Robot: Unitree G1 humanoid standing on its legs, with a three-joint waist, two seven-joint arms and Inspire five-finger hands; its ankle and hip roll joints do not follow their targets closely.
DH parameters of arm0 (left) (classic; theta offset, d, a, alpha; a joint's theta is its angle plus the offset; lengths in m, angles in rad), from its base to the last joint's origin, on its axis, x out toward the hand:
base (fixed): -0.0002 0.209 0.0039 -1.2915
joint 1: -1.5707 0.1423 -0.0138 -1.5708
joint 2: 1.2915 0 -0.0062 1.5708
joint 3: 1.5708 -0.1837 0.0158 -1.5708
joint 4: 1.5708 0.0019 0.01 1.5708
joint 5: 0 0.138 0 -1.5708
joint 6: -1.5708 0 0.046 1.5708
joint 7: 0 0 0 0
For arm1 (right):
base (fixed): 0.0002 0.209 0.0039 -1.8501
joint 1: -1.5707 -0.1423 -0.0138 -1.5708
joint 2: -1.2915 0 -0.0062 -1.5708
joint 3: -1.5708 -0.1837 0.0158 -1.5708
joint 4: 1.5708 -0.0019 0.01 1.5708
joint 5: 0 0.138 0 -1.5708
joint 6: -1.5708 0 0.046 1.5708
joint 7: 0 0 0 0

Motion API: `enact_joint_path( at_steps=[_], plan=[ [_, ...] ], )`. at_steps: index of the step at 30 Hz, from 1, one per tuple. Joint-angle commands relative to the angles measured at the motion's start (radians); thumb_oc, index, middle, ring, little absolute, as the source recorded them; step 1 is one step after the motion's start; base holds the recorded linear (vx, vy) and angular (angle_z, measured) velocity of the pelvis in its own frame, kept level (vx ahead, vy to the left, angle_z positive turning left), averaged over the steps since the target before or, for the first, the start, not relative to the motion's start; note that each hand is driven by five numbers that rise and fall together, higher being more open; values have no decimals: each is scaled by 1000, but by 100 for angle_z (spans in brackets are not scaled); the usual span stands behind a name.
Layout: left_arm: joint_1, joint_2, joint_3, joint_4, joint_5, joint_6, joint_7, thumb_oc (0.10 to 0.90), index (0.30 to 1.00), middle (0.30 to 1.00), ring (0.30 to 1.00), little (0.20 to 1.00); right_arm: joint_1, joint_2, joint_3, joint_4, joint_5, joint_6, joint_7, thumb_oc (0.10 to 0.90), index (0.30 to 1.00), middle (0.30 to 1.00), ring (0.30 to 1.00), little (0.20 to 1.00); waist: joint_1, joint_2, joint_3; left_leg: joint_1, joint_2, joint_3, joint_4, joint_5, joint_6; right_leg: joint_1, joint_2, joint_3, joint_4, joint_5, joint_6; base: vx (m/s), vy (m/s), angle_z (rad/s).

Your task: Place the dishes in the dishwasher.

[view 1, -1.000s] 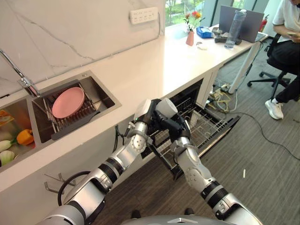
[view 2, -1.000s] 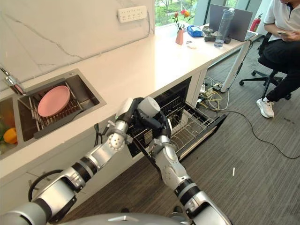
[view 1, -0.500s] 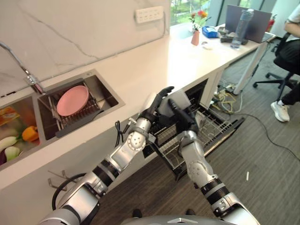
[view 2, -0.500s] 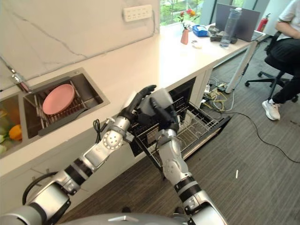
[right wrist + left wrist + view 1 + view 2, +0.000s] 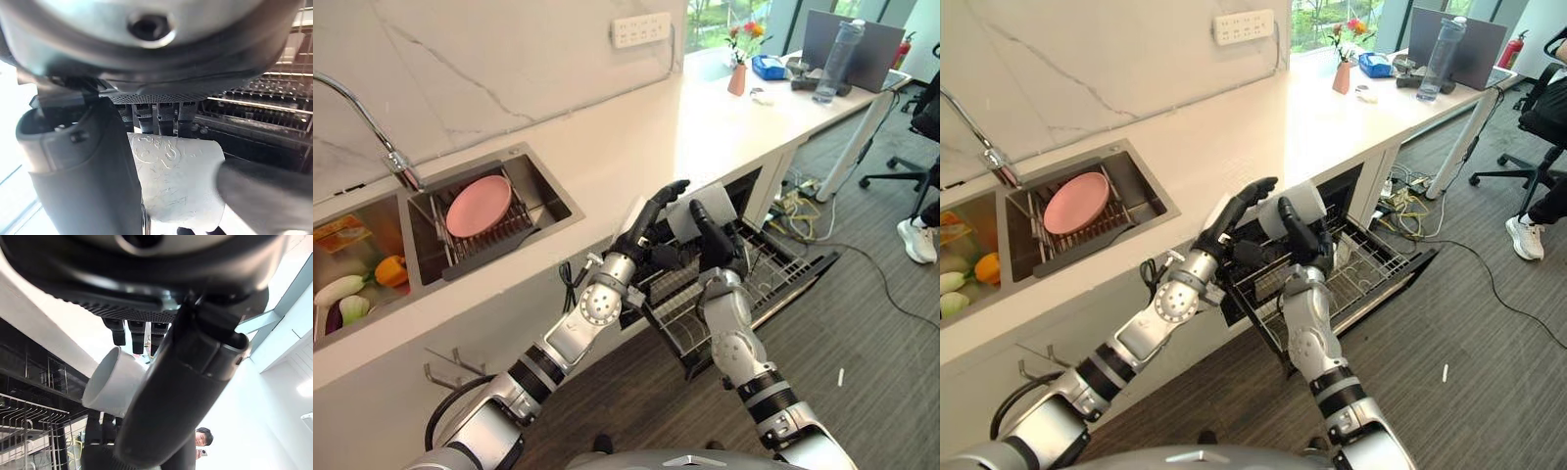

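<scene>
Right hand [image 5: 713,233] grips a white cup [image 5: 701,208] above the pulled-out dishwasher rack [image 5: 759,264]; left hand [image 5: 651,217], fingers straight, rests beside it. Pink plate [image 5: 478,206] sits in the sink [image 5: 553,201].

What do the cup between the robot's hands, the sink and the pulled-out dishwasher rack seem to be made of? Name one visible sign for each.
Cup: probably matte ceramic, white with embossed relief. Sink: likely brushed stainless steel, grey sheen. Dishwasher rack: thin metal wire grid, possibly coated.
</scene>
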Motion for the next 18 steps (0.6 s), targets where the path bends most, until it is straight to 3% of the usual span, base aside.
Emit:
enact_joint_path(
  at_steps=[1,2,5,7,9,11,18],
  plan=[
    [7,42,-9,-34,-34,-66,-39,800,900,900,900,900,-154,2,-93,-148,-167,-44,92,400,300,300,300,300,18,-46,-17,63,31,4,6,-87,-34,4,-79,-8,13,-60,90,0,0,0],
    [90,80,49,-59,-77,-76,-59,800,900,900,900,900,-103,-49,-114,-155,-213,-11,119,400,300,300,300,300,26,-52,-13,61,31,2,6,-86,-35,6,-78,-14,14,-62,89,0,0,0],
    [194,119,112,-84,-133,-79,-102,800,900,900,900,900,-49,-92,-146,-156,-248,20,154,400,300,300,300,300,34,-56,-12,58,31,-3,6,-86,-35,9,-78,-21,14,-63,89,0,0,0],
    [343,163,201,-116,-221,-73,-182,800,900,900,900,900,15,-145,-192,-126,-306,62,199,400,300,300,300,300,49,-62,-13,52,32,-12,6,-83,-35,14,-79,-34,13,-65,89,2,-12,5],
    [432,165,256,-105,-305,-60,-229,800,900,900,900,900,56,-186,-210,-95,-350,91,236,400,300,300,300,300,63,-66,-7,46,32,-21,6,-79,-36,16,-81,-45,14,-66,88,-13,-11,11],
    [502,173,302,-83,-313,-48,-262,800,900,900,900,900,80,-221,-226,-47,-401,128,268,400,300,300,300,300,77,-70,-4,36,33,-32,6,-74,-36,20,-82,-59,13,-66,88,-17,-24,22],
    [602,170,367,47,-266,-25,-308,800,900,900,900,900,72,-281,-244,68,-537,154,289,400,300,300,300,300,125,-76,5,7,30,-75,6,-59,-39,32,-88,-109,13,-69,88,-11,-17,24]
  ],
)
